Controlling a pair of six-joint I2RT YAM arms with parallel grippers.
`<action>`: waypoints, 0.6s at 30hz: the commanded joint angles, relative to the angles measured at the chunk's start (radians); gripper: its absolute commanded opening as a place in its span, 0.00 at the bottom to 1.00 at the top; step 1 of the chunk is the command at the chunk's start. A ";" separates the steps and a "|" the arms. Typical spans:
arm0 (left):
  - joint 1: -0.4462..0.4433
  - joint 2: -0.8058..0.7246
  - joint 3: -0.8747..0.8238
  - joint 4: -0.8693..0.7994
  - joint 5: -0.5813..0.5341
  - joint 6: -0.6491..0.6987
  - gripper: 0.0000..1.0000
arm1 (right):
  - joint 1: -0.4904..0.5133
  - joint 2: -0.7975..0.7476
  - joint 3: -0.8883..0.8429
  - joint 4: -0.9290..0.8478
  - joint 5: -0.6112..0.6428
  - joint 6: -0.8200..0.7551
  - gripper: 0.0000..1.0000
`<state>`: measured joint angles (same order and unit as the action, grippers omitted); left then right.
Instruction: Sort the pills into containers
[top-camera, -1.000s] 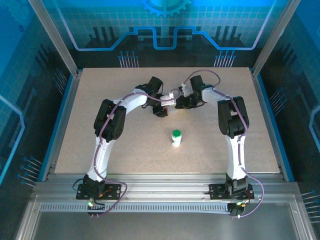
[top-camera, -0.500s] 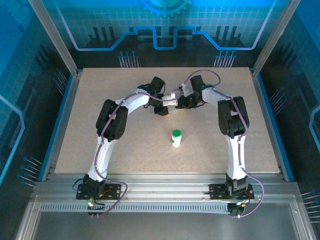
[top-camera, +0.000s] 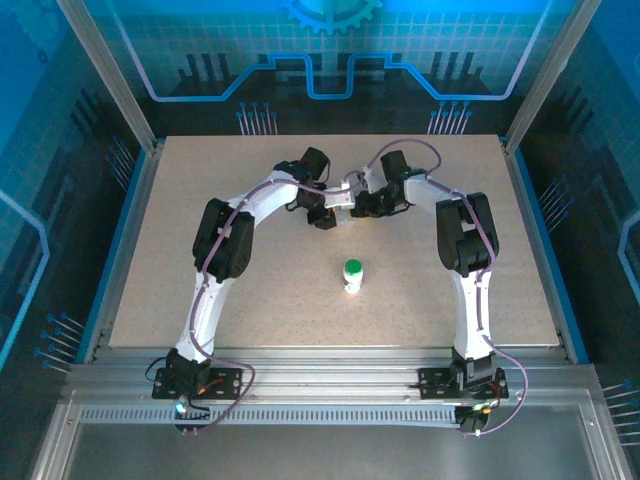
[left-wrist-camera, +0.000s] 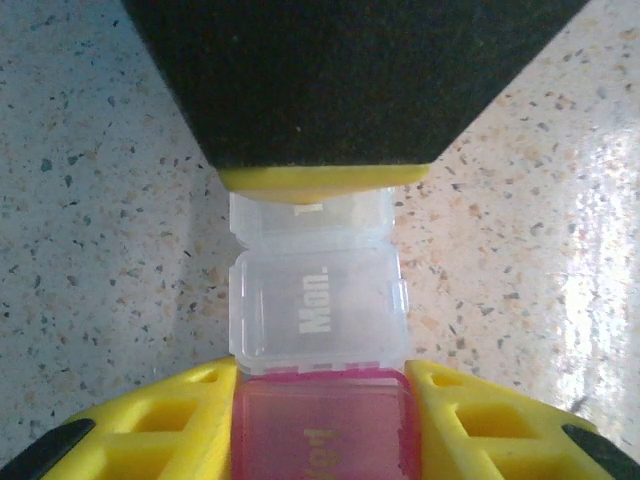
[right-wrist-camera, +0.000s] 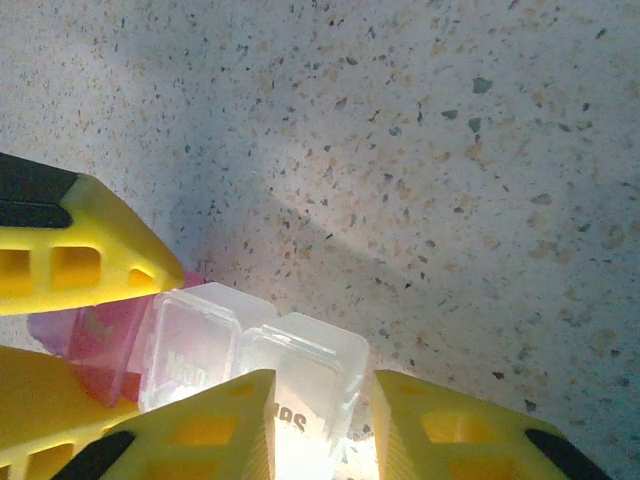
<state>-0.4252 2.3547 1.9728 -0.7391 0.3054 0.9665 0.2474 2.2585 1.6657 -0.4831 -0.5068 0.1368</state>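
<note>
We are clenching both jaws on the box (left-wrist-camera: 318, 320) ends; sorting, we think, is only starting.

Fixed overhead camera, above and behind the arm bases, looks down and forward over the whole speckled counter (top-camera: 250, 290). Left wrist camera sits very near the counter, looking out between its own yellow fingers (left-wrist-camera: 180, 420) along the pill box (left-wrist-camera: 318, 310). Right wrist camera, equally near, faces the same pill box from its opposite, clear end.
</note>
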 joint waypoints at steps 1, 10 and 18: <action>0.013 -0.004 0.051 -0.111 0.122 -0.014 0.27 | -0.017 0.036 -0.001 -0.059 0.111 -0.022 0.29; 0.015 0.014 0.059 -0.151 0.157 -0.040 0.33 | -0.016 0.029 -0.005 -0.052 0.117 -0.021 0.29; 0.017 0.023 0.069 -0.168 0.148 -0.077 0.35 | -0.010 0.014 -0.021 -0.031 0.111 -0.025 0.28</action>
<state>-0.4095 2.3596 2.0045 -0.8433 0.3790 0.9089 0.2478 2.2585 1.6661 -0.4885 -0.4576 0.1329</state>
